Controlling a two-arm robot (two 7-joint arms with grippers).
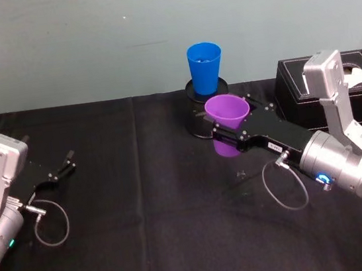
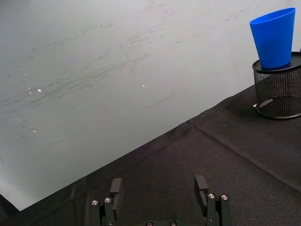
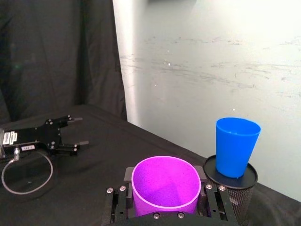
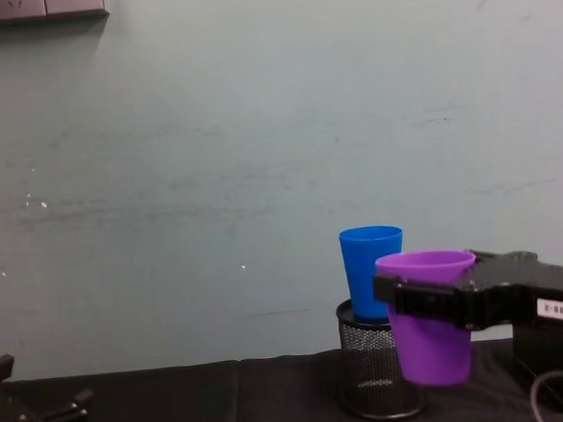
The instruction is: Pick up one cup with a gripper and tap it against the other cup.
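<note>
Right claw (image 1: 232, 125) clenched round the purple cup (image 1: 226, 111), aloft near the blue cup (image 1: 204, 65) (left claw (image 2: 158, 182) agape)

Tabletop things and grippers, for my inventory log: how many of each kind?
Cups: 2, purple cup and blue cup
Mesh holder: 1, under the blue cup
Black box: 1
Grippers: 2, right gripper holding the purple cup, left gripper parked open
Total: 6
</note>
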